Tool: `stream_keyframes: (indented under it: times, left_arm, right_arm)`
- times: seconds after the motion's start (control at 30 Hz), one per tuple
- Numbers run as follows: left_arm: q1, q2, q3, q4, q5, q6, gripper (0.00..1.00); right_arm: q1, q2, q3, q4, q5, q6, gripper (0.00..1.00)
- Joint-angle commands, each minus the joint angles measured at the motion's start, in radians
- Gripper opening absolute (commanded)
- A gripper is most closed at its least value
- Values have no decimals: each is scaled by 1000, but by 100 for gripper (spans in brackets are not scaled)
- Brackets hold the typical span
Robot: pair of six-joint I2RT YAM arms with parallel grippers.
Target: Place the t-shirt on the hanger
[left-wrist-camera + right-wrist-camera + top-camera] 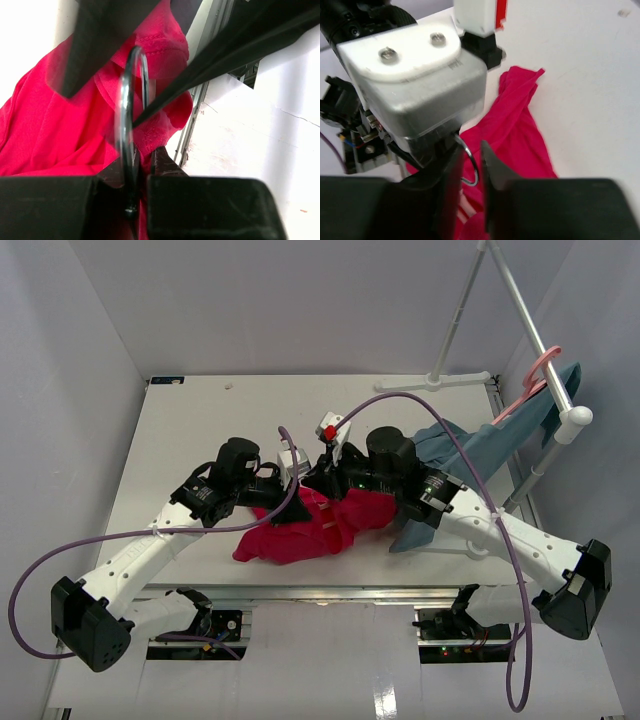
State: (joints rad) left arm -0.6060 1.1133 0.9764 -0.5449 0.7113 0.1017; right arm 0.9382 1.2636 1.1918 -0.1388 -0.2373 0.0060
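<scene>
The t-shirt (300,530) hangs in crumpled red folds above the surface (200,420), at about the middle of its near edge. Both arms meet over it. It is not spread out, and no triangle shape shows under the fabric.

Of the hanger (131,100) only the curved hook is clearly visible. It stands up out of the red cloth, close to a ribbed seam that may be the collar. The body of the hanger is mostly hidden, so I cannot say whether any part of it is already inside the shirt.

The left tool (137,170) is nearly closed and holds the hook at its lower part. The right tool (471,160) has its fingers set narrow on either side of the same hook. Whether they already press on the wire, the pictures do not show.

My judgement is that the task is in a late stage. The hanger is held, and if it is in the shirt, what is left is to let the shirt hang straight from it.

At the right edge a blue-grey garment (470,450) hangs on another pink hanger (535,375) from the rack pole (525,315). It is apart from the work.
</scene>
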Motion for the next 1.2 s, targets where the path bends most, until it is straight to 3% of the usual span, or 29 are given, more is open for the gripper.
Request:
stream_keyframes:
  times: [0.0,0.03,0.17,0.3,0.43,0.8,1.17]
  left_arm:
    - [-5,-29,15,55,43,-12,0]
    - [-6,-35,18,63,34,-17,0]
    - [-5,-61,23,109,33,-60,2]
    - [-5,-81,33,143,4,-93,22]
    - [-5,-82,40,154,-53,-155,34]
    - [-5,-182,-3,41,-380,-133,42]
    - [-5,-272,28,-24,-582,-132,55]
  right_arm:
    - [8,-35,-69,127,45,24,16]
    - [7,-37,-71,129,59,31,10]
    - [7,-44,-83,151,44,31,8]
    - [8,-78,-86,140,92,7,8]
    - [7,-133,-113,140,126,-31,8]
    - [1,-206,-83,78,220,-48,8]
    - [-8,-248,-8,1,278,-77,8]
